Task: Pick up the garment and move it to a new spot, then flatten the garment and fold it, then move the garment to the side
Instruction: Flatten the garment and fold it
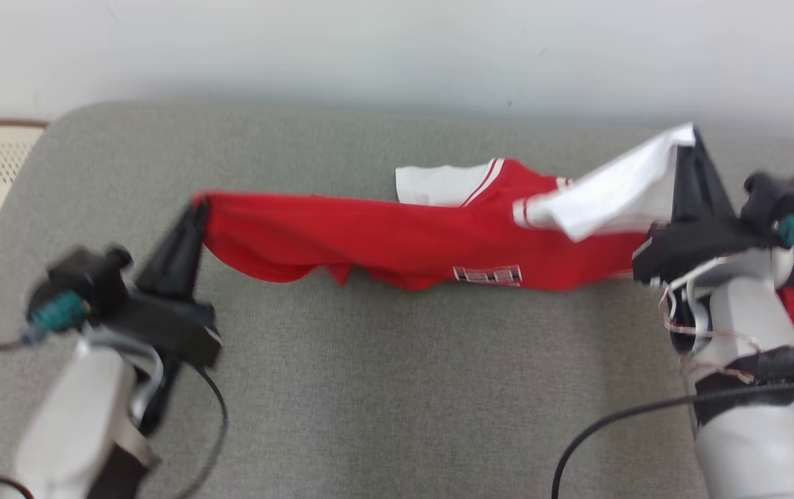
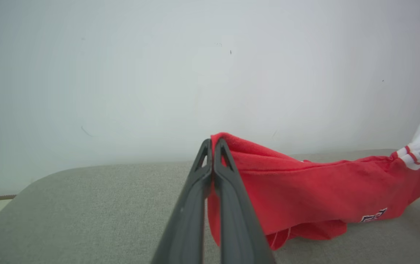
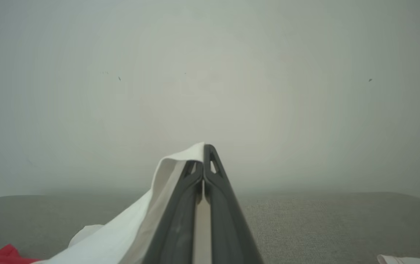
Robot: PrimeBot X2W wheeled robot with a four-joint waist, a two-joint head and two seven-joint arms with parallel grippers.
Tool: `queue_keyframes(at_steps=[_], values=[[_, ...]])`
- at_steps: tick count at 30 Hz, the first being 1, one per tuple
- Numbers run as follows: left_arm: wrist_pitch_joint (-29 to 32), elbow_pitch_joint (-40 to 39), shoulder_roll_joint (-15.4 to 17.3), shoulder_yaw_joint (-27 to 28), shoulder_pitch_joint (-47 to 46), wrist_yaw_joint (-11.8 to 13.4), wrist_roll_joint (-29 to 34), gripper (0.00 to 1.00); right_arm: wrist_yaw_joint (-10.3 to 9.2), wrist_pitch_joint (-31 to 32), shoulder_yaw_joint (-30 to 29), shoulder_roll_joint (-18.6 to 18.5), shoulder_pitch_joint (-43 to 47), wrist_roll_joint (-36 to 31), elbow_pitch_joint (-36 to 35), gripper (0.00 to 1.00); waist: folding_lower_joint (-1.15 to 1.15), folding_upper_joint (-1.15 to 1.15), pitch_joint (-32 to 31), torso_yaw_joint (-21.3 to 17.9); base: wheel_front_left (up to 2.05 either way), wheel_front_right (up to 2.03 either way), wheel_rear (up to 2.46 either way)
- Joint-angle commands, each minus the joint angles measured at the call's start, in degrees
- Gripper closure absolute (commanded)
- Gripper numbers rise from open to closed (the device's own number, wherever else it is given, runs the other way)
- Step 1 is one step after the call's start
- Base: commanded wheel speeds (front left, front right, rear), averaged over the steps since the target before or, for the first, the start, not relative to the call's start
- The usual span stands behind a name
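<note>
Plainly the garment (image 1: 403,242) hangs stretched between left jaws and right jaws, both clenched on it.

Light is soft, even and bright, with faint shadows. The head view is motion-blurred, most at the left gripper (image 1: 199,206). The right wrist view is hazy, its wall (image 3: 210,73) foggy, corners dimmer.

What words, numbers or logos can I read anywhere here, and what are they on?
On the red garment, a white block print near its lower edge: too blurred to read in the head view, too small and tilted in the left wrist view.
No other text can be made out.
</note>
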Motion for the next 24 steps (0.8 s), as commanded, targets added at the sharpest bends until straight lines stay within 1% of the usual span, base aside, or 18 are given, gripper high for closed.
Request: queue_keyframes(at_steps=[1, 6, 9, 17, 21, 23, 24], values=[[0.0, 0.8, 1.5, -0.6, -2.0, 0.0, -0.4, 1.0, -0.04, 0.0, 0.7, -0.5, -1.3, 0.5, 0.0, 1.0, 0.01, 0.01, -2.7, -1.0, 0.0, 0.0, 0.0], [0.0, 5.2, 5.5, -3.7, -10.8, 0.0, -1.9, 1.0, -0.04, 0.0, 2.7, -1.4, -6.9, 1.0, 1.1, 1.0, 0.01, 0.01, -5.0, -1.9, 0.0, 0.0, 0.0], [0.0, 7.3, 7.7, -4.3, -15.0, 0.0, -2.4, 1.0, -0.04, 0.0, 3.8, -1.7, -10.7, 1.2, 1.9, 1.0, 0.01, 0.01, -6.2, -2.8, 0.0, 0.0, 0.0], [0.0, 12.7, 11.4, -6.8, -23.6, 0.0, -2.8, 1.0, -0.04, 0.0, 5.7, -2.0, -19.4, 1.1, 3.3, 1.0, 0.01, 0.01, -8.9, -4.7, 0.0, 0.0, 0.0], [0.0, 14.7, 12.9, -8.1, -27.7, 0.0, -2.7, 1.0, -0.04, 0.0, 6.8, -2.3, -22.7, 0.5, 4.2, 1.0, 0.01, 0.01, -9.2, -5.4, 0.0, 0.0, 0.0], [0.0, 16.2, 13.8, -9.6, -30.7, 0.0, -2.5, 1.0, -0.05, 0.0, 7.6, -2.6, -25.3, 0.4, 4.9, 1.0, 0.01, 0.01, -8.6, -5.7, 0.0, 0.0, 0.0], [0.0, 16.2, 13.8, -9.6, -30.7, 0.0, -2.5, 1.0, -0.05, 0.0, 7.6, -2.6, -25.3, 0.4, 4.9, 1.0, 0.01, 0.01, -8.6, -5.7, 0.0, 0.0, 0.0]])
